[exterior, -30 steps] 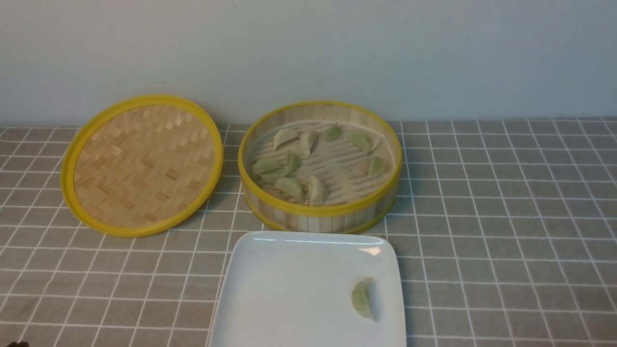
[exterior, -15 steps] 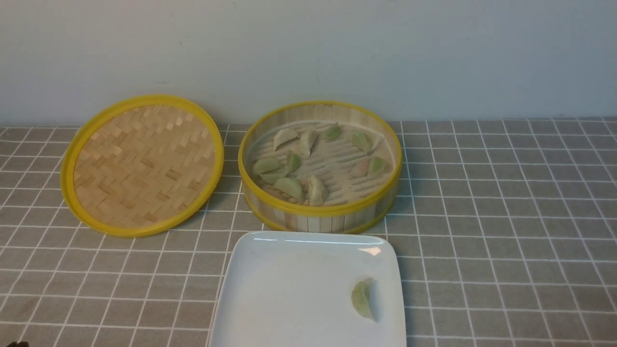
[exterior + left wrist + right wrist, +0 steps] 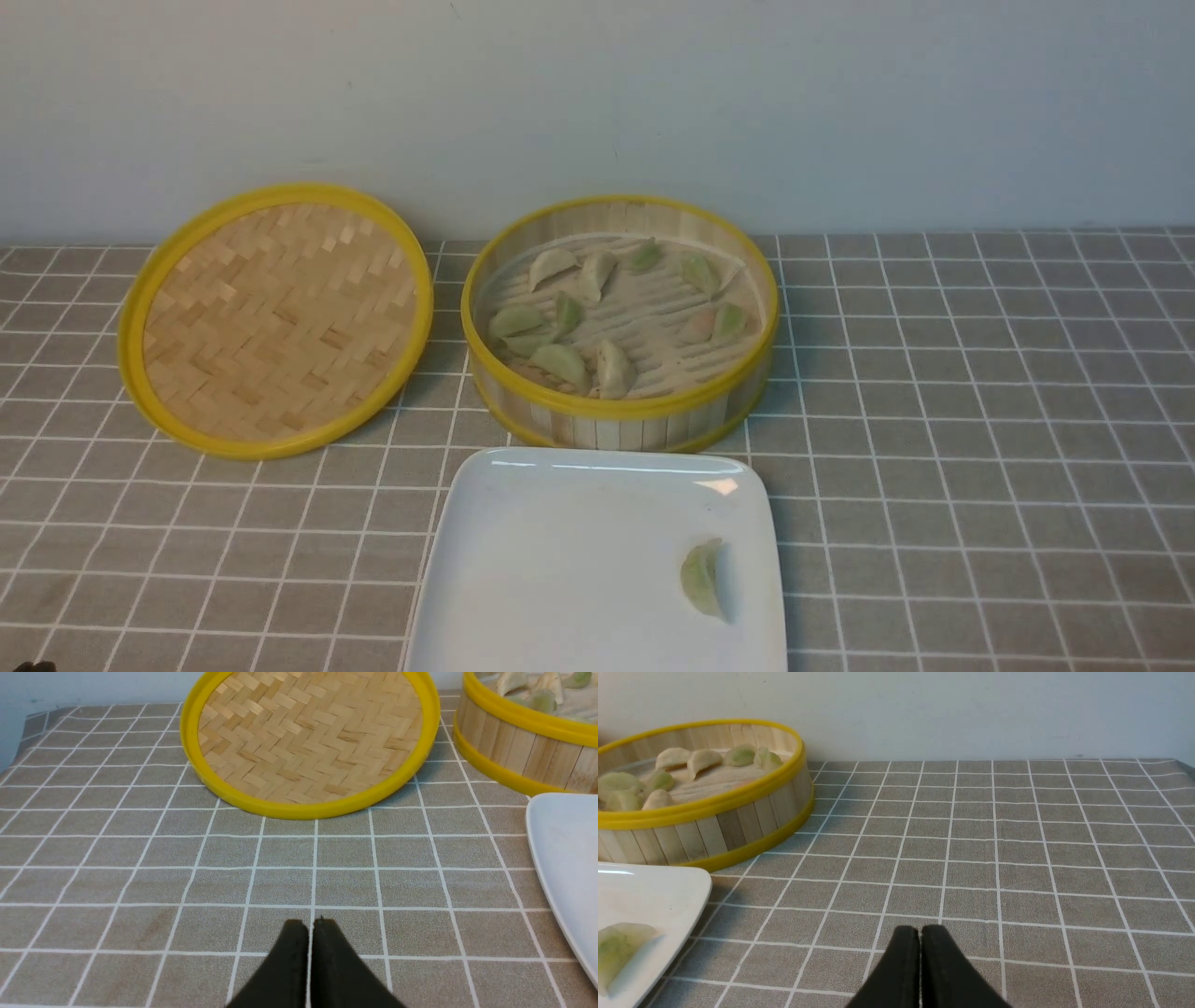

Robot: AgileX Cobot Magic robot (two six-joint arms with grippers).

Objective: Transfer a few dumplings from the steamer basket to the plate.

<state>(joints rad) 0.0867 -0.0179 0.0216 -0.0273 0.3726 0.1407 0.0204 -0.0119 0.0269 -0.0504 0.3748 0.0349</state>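
The steamer basket (image 3: 620, 425) stands at the back middle of the table and holds several dumplings (image 3: 560, 362), pale green and cream. The white square plate (image 3: 560, 560) lies right in front of it with one pale green dumpling (image 3: 702, 579) near its right edge. My left gripper (image 3: 310, 924) is shut and empty, low over the cloth to the left of the plate (image 3: 560, 858). My right gripper (image 3: 920, 929) is shut and empty, low over the cloth to the right of the plate (image 3: 658, 891) and basket (image 3: 738, 816). In the front view neither gripper shows.
The flat woven bamboo lid (image 3: 275, 317) with a yellow rim lies left of the basket, tilted against the wall; it also shows in the left wrist view (image 3: 308, 742). A grey checked cloth (image 3: 980, 420) covers the table. A pale wall stands close behind.
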